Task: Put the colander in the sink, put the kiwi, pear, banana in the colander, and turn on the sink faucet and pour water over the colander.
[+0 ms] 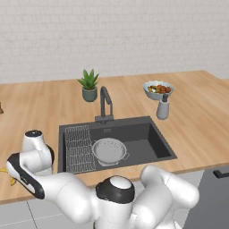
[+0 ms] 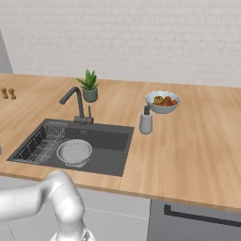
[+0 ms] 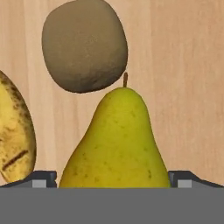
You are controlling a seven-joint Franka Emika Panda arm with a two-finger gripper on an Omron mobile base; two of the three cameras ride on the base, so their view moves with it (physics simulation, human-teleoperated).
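Observation:
In the hand view the yellow-green pear lies on the wooden counter straight ahead, and my gripper is open with one jaw on each side of its wide end. Just beyond the pear's stem sits the brown kiwi. The spotted banana lies to the left; its yellow tip also peeks out beside my arm at the counter's left front. The pale perforated colander rests in the dark sink. The dark faucet stands behind the basin, with no water running.
A wire rack fills the sink's left side. Behind the sink stand a potted plant, a bowl of mixed fruit and a grey soap bottle. Two small shakers stand far left.

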